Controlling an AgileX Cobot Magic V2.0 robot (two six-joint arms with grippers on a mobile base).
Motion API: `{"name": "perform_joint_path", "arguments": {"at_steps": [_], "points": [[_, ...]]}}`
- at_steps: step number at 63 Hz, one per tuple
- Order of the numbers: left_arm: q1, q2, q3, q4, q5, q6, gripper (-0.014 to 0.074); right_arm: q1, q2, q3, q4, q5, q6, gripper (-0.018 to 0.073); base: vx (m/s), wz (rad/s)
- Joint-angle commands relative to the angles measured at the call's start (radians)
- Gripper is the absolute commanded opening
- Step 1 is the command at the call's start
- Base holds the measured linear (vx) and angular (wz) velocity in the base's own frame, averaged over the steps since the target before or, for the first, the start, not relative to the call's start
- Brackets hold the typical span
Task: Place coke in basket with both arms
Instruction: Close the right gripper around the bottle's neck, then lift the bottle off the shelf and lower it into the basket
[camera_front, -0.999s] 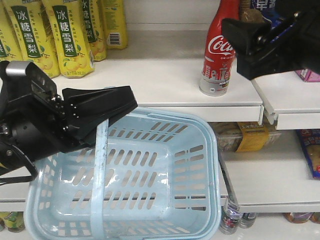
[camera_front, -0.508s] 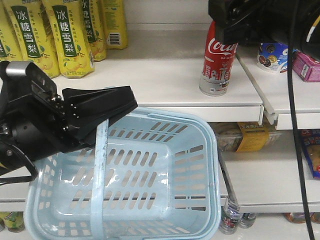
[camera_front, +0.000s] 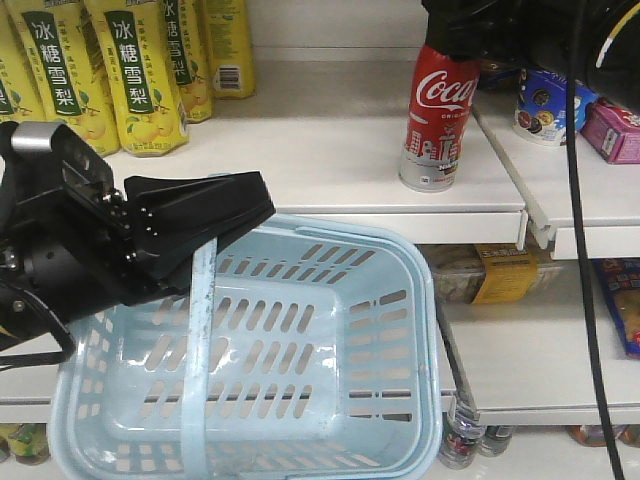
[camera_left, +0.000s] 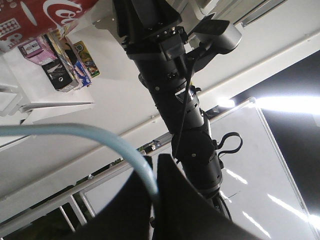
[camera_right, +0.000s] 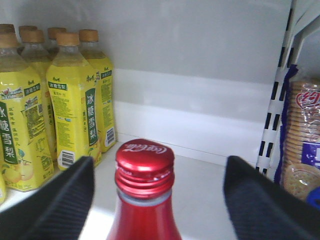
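Note:
The coke (camera_front: 437, 112), a red bottle with white script, stands upright on the white shelf; its red cap (camera_right: 145, 161) fills the lower middle of the right wrist view. My right gripper (camera_front: 462, 42) hangs over the bottle's top and hides the cap from the front. It is open, with one black finger (camera_right: 57, 200) left of the neck, the other right of it, both clear of it. The light blue basket (camera_front: 428, 300) hangs tilted below the shelf. My left gripper (camera_front: 215, 232) is shut on its flat handle (camera_left: 75, 131).
Yellow pear-drink bottles (camera_front: 130, 70) line the shelf's left side. A printed cup (camera_front: 545, 105) and a pink box (camera_front: 615, 130) sit on the stepped shelf to the right, with a cookie pack (camera_right: 302, 140) close beside the right finger. Packaged goods fill the lower shelf.
My right gripper has swung left from beside the coke, now straddling its top. The left gripper and the basket have not moved.

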Motion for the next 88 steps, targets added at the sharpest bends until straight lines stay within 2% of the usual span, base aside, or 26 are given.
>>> {"name": "perform_joint_path", "arguments": {"at_steps": [1, 16, 24, 34, 40, 47, 53, 57, 63, 77, 88], "points": [[-0.006, -0.025, -0.027, -0.078, -0.213, 0.008, -0.0006, -0.007, -0.014, -0.035, -0.003, -0.072, -0.002, 0.0414, 0.0, 0.0], [-0.006, -0.025, -0.027, -0.078, -0.213, 0.008, -0.0006, -0.007, -0.001, -0.035, -0.018, -0.075, -0.007, 0.0131, 0.0, 0.0], [-0.006, -0.025, -0.027, -0.078, -0.213, 0.008, -0.0006, -0.005, -0.05, -0.035, -0.014, -0.03, -0.007, -0.0016, 0.0, 0.0], [-0.006, -0.025, -0.027, -0.078, -0.213, 0.008, -0.0006, 0.034, -0.178, -0.034, -0.012, 0.116, -0.013, -0.0009, 0.0, 0.0], [-0.006, -0.025, -0.027, -0.078, -0.213, 0.008, -0.0006, 0.114, -0.271, -0.031, -0.009, 0.22, -0.025, -0.001, 0.0, 0.0], [-0.006, -0.025, -0.027, -0.078, -0.213, 0.008, -0.0006, 0.25, -0.346, -0.031, 0.047, 0.38, -0.045, -0.001, 0.0, 0.0], [-0.006, -0.025, -0.027, -0.078, -0.213, 0.008, -0.0006, 0.377, -0.354, -0.029, 0.135, 0.488, -0.133, -0.0006, 0.0, 0.0], [-0.006, -0.025, -0.027, -0.078, -0.213, 0.008, -0.0006, 0.471, -0.334, -0.003, 0.154, 0.477, -0.175, -0.0005, 0.0, 0.0], [-0.006, -0.025, -0.027, -0.078, -0.213, 0.008, -0.0006, 0.549, -0.291, 0.054, 0.137, 0.433, -0.153, -0.0005, 0.0, 0.0], [-0.006, -0.025, -0.027, -0.078, -0.213, 0.008, -0.0006, 0.562, -0.182, 0.164, 0.086, 0.378, -0.086, -0.0003, 0.0, 0.0], [-0.006, -0.025, -0.027, -0.078, -0.213, 0.008, -0.0006, 0.562, -0.145, 0.187, 0.059, 0.335, -0.039, 0.0009, 0.0, 0.0]]}}
